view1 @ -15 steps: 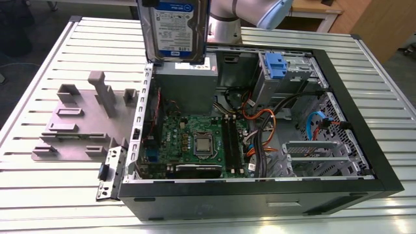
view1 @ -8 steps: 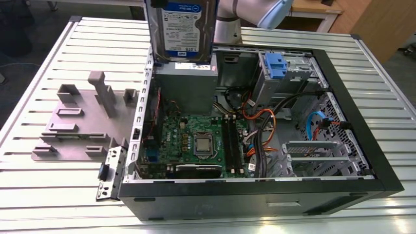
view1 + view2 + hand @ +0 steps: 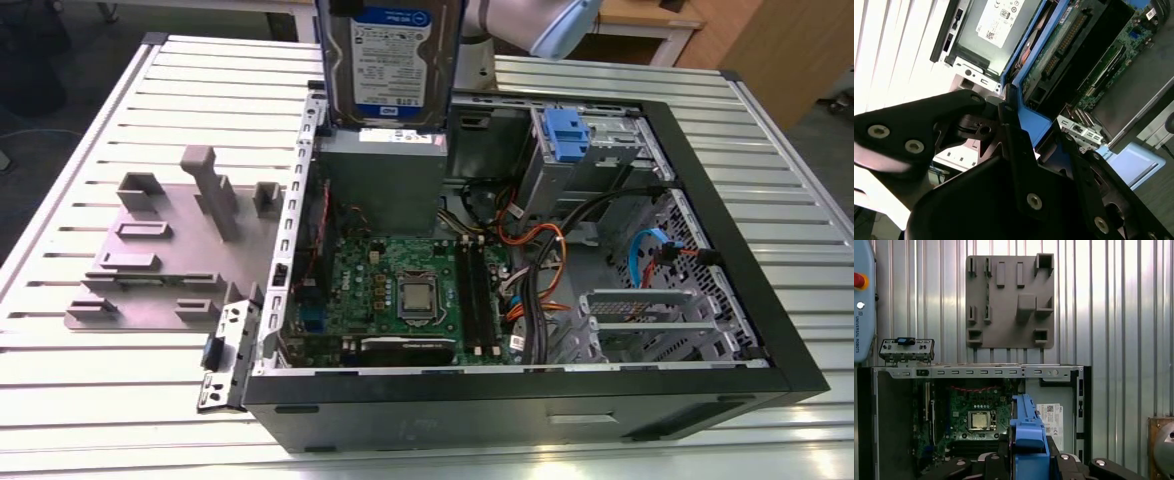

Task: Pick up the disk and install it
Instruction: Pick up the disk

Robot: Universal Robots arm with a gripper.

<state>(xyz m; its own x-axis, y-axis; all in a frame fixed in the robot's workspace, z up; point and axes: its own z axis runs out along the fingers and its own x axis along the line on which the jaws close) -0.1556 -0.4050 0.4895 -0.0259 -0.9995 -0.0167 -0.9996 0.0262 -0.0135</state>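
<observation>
While the hand clamps it, 1 disk hangs over the open case.
1 white-and-blue label faces out.

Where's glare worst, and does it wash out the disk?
Second wrist view: table slats partly blown white. First wrist view: slats bright, disk evenly lit. Exterior view: mild sheen on the table, case interior shadowed, disk label not washed out.

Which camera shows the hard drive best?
The exterior view: the hard drive hangs upright above the open computer case, label facing the camera. In both wrist views its blue carrier appears edge-on.
</observation>
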